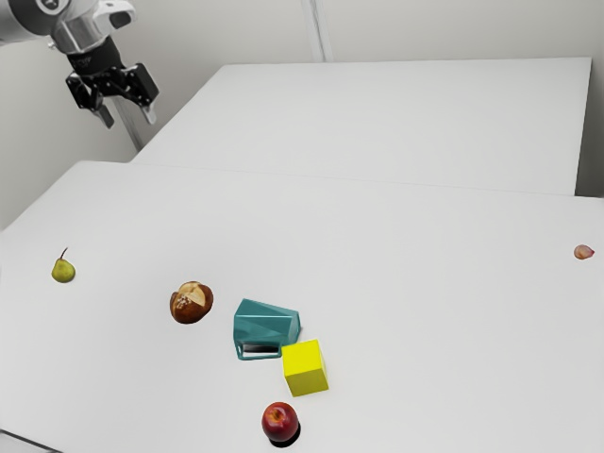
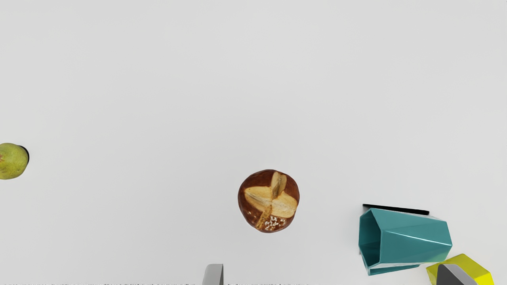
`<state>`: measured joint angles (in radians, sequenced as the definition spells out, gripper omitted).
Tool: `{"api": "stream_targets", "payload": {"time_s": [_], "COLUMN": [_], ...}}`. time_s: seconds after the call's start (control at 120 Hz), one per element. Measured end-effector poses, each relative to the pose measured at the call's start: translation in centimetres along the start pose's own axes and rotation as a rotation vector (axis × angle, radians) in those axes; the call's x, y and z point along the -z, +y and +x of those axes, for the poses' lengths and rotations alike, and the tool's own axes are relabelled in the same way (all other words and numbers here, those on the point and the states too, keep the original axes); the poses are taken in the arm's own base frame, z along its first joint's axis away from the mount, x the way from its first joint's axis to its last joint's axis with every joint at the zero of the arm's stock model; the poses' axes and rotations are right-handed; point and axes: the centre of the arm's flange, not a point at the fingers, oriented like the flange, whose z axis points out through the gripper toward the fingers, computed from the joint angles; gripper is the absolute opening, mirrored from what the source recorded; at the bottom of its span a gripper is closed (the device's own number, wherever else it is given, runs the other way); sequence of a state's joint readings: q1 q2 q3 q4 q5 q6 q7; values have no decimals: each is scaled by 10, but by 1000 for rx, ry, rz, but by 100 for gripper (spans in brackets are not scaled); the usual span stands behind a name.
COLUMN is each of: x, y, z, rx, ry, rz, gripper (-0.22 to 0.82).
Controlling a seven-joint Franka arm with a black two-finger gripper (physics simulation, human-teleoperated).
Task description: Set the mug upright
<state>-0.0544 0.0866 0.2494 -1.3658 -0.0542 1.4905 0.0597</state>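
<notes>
Fingers (image 2: 214, 275) of the gripper (image 1: 128, 117) stand apart, empty; mug (image 2: 412, 237) lies sideways (yellow block (image 1: 305, 368) right beside it), so grasping and righting remain.

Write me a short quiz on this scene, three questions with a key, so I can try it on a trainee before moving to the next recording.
1. True or false: the end effector hangs open, away from the teal mug, which lies on its side.

2. Which thing is closest to the mug?
A) the red apple
B) the yellow cube
C) the small onion

3. Fill in the blank: between the pear and the mug lies the ______.

Key: 1. True. 2. B. 3. Bread roll.
</notes>
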Motion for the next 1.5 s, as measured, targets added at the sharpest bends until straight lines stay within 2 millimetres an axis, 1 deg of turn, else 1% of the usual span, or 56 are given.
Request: {"api": "stream_targets", "payload": {"time_s": [0.067, 0.108, 0.133, 0.15, 0.2, 0.267, 0.3, 0.342, 0.408, 0.442, 0.492, 0.525, 0.592, 0.642, 0.717, 0.808, 0.892, 0.95, 1.05, 1.192, 1.3, 1.392, 1.5], "x": [-8, -11, -15, -23, -55, -101, -123, -156, -213, -235, -263, -278, -307, -323, -336, -351, -359, -362, -366, -378, -383, -386, -388], "y": [0, 4, 8, 10, 15, 23, 24, 17, 0, -7, -11, -12, -11, -10, -4, 11, 23, 27, 29, 30, 33, 41, 56], "z": [-3, -6, -8, -10, -20, -40, -49, -61, -81, -89, -99, -102, -101, -99, -97, -108, -118, -122, -124, -132, -136, -139, -140], "rx": [-9, -20, -26, -28, -27, -14, 5, 53, 159, 203, 248, 265, 281, 283, 263, 226, 191, 173, 162, 187, 202, 197, 174], "ry": [-21, -29, -37, -50, -102, -161, -182, -206, -229, -230, -220, -211, -194, -179, -152, -148, -143, -135, -108, -85, -66, -59, -58], "rz": [-16, -34, -63, -88, -189, -383, -482, -606, -775, -836, -894, -912, -919, -917, -911, -908, -911, -913, -926, -958, -983, -996, -1008], "gripper": [59, 59, 59, 59, 59, 59, 59, 58, 59, 59, 59, 59, 59, 59, 59, 59, 58, 58, 58, 59, 59, 59, 59]}}
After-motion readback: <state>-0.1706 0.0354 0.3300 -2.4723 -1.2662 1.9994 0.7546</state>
